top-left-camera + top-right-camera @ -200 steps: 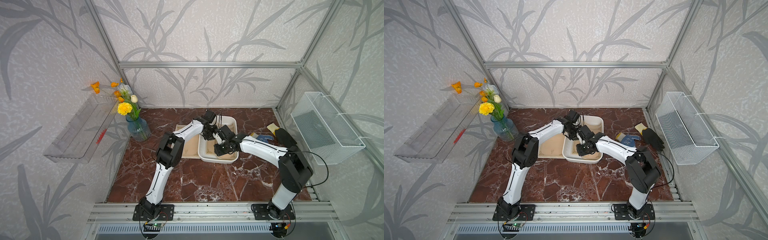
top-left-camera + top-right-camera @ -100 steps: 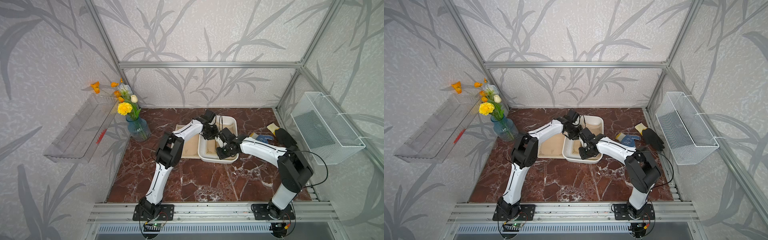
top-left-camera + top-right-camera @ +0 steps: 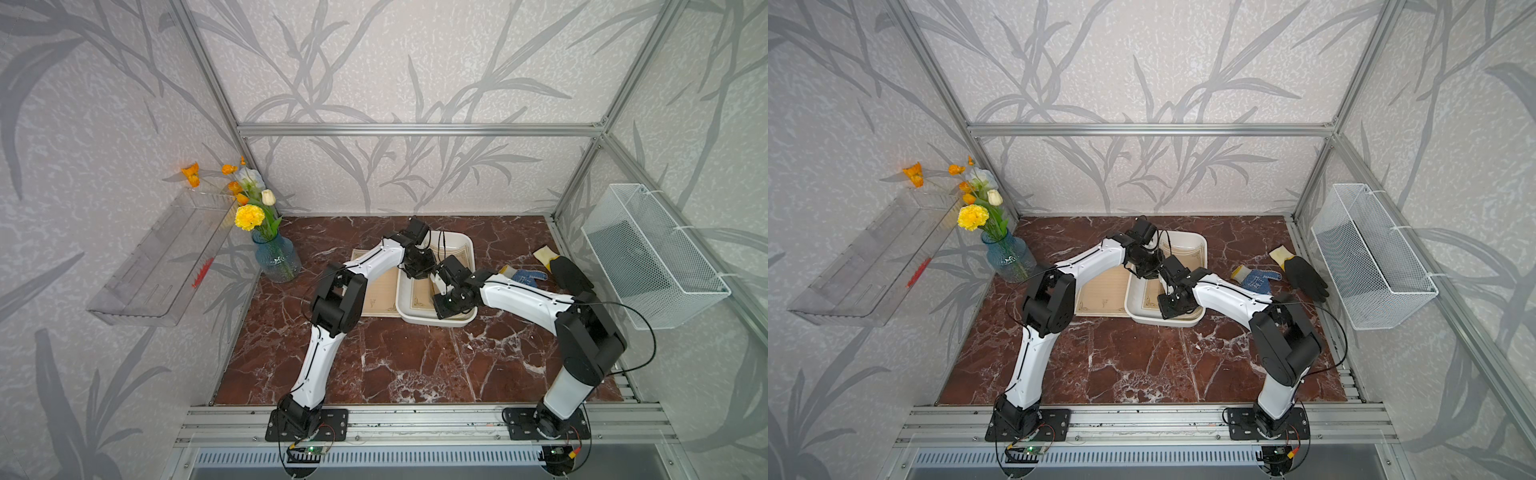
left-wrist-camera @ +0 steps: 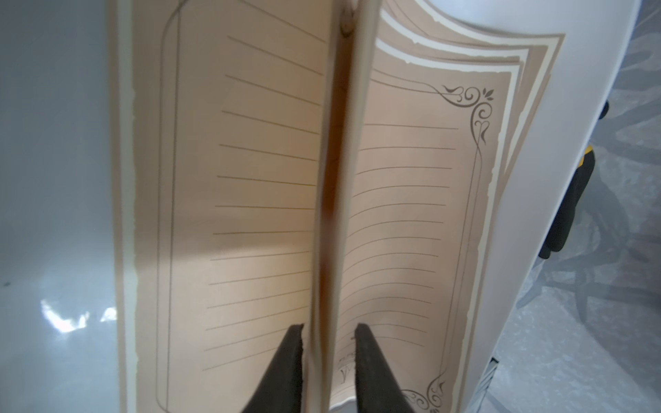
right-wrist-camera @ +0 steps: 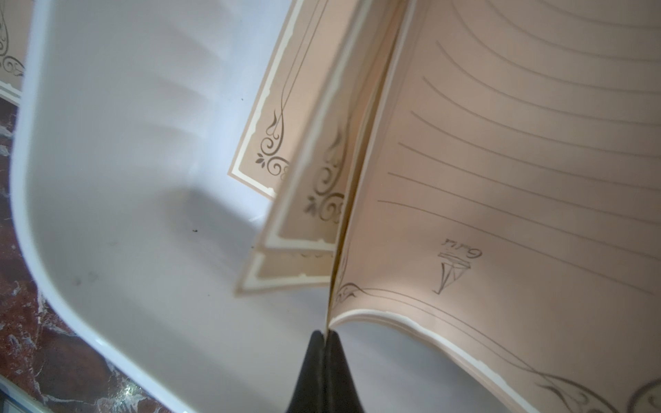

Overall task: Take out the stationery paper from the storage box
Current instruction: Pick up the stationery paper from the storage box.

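Observation:
The white storage box (image 3: 432,322) (image 3: 1167,322) sits mid-table in both top views, and both grippers reach into it. Tan ruled stationery paper (image 4: 257,161) lies inside. One ridge of it is pushed up between the spread fingers (image 4: 286,372) of my left gripper (image 4: 329,332) (image 3: 419,270), which stands open around the ridge. My right gripper (image 5: 325,334) (image 3: 451,309) is shut on the lower edge of a lifted sheet (image 5: 518,178) near the box's front wall (image 5: 125,178). More sheets lie beneath. Another sheet (image 3: 380,295) lies flat on the table, left of the box.
A blue vase of flowers (image 3: 276,259) stands at the back left, below a clear wall shelf (image 3: 162,257). A blue glove (image 3: 528,274) and a black glove (image 3: 569,270) lie right of the box. A white wire basket (image 3: 652,257) hangs on the right wall.
My right gripper has slid toward the box's front end and closed on a sheet's edge. The left jaws have spread apart around the paper ridge.

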